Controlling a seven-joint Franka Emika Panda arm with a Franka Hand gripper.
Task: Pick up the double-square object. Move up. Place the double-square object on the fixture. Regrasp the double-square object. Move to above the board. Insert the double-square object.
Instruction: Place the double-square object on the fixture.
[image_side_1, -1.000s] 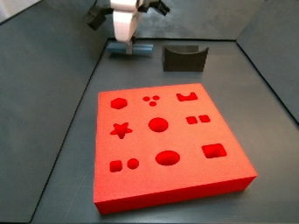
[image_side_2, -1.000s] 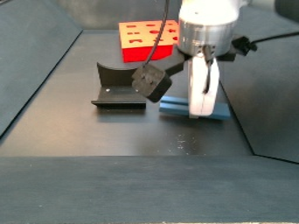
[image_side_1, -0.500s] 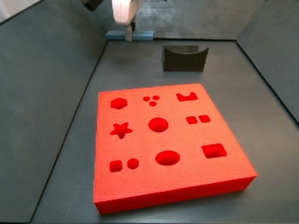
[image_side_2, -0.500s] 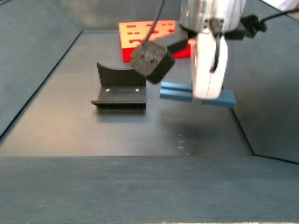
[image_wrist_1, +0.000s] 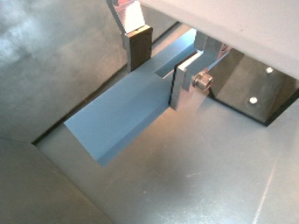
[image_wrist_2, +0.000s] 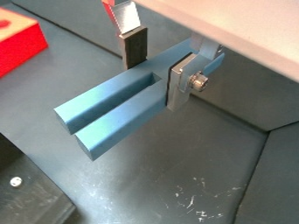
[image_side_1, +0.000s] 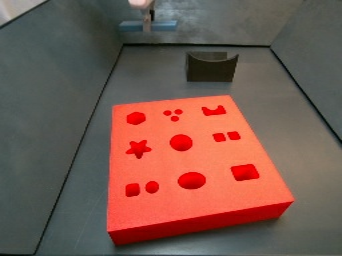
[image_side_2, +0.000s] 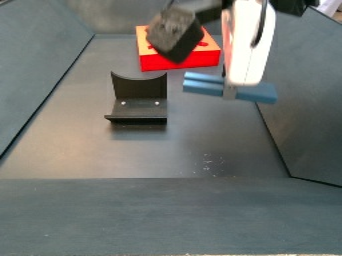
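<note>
The double-square object is a long grey-blue bar with a groove along it, held level in the air (image_side_2: 207, 84). My gripper (image_side_2: 245, 88) is shut on it near the middle, well above the floor. Both wrist views show the bar (image_wrist_1: 122, 122) (image_wrist_2: 111, 112) clamped between the two fingers (image_wrist_1: 140, 48) (image_wrist_2: 179, 83). In a side view the gripper (image_side_1: 147, 24) hangs at the far back with the bar (image_side_1: 158, 28). The fixture (image_side_1: 210, 66) (image_side_2: 138, 100), a dark notched block, stands apart, beside and below the bar. The red board (image_side_1: 194, 160) (image_side_2: 163, 48) lies further off.
Grey walls rise along the sides and back of the dark floor (image_side_1: 80, 150). A corner of the board (image_wrist_2: 17, 44) and an edge of the fixture (image_wrist_2: 24, 192) show in a wrist view. White scratch marks (image_side_2: 207, 160) mark the floor.
The gripper has risen with the bar held in it, lifting it off the floor to well above the fixture's height. Fixture and board have not moved.
</note>
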